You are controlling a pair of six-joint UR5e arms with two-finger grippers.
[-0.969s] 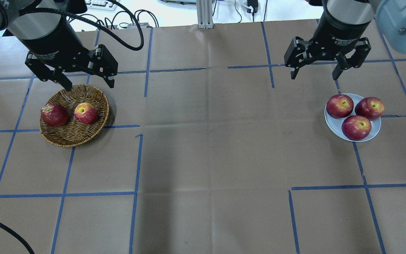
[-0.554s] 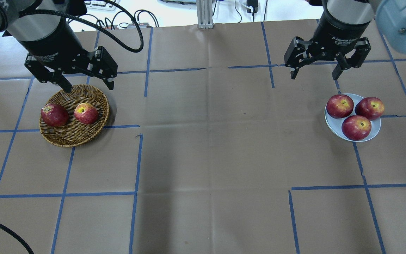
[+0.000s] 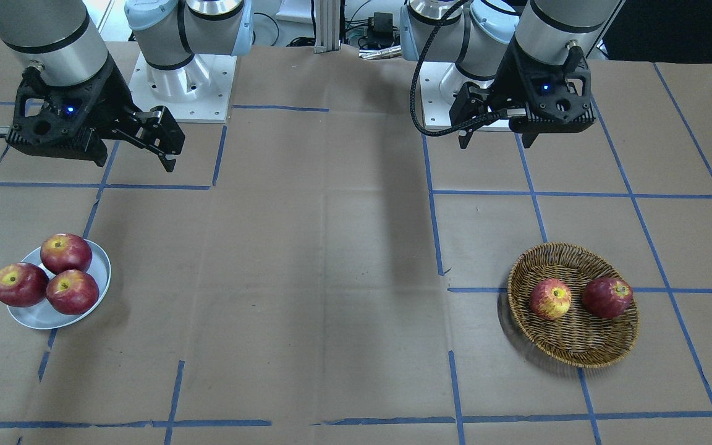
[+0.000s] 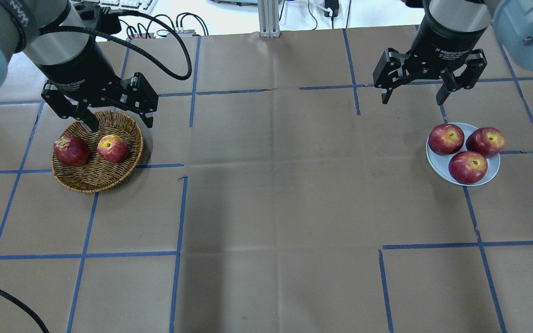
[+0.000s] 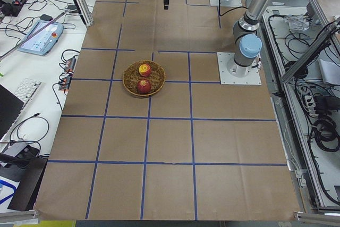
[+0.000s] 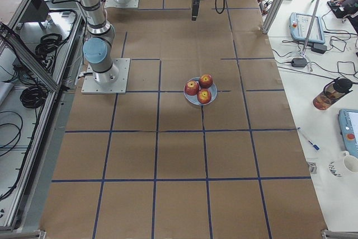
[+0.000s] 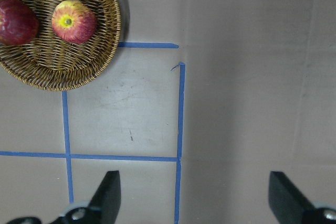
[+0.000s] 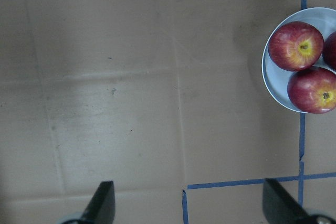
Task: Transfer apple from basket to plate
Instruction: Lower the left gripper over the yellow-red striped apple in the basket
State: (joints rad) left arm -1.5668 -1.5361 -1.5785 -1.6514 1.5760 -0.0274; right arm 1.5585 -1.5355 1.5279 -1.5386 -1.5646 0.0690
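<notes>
The apple (image 4: 113, 148), light red with yellow patches, lies in the wicker basket (image 4: 91, 185) on the table's left, next to a dark red apple (image 4: 71, 151). It also shows in the front view (image 3: 550, 298) and the left wrist view (image 7: 73, 21). My left gripper (image 4: 122, 125) is open and empty, high above the table, beside the basket towards the table's middle. The pale plate (image 4: 438, 167) lies at the right. My right gripper (image 4: 412, 101) is open and empty, up in the air on the robot's side of the plate.
Three dark red apples (image 4: 467, 167) fill most of the plate. Brown paper with a grid of blue tape (image 4: 181, 208) covers the table. Cables and a metal post (image 4: 269, 18) stand at the edge nearest the robot.
My left gripper has moved a little towards the basket but is still off to the side of it. The right arm and the apples have not moved.
</notes>
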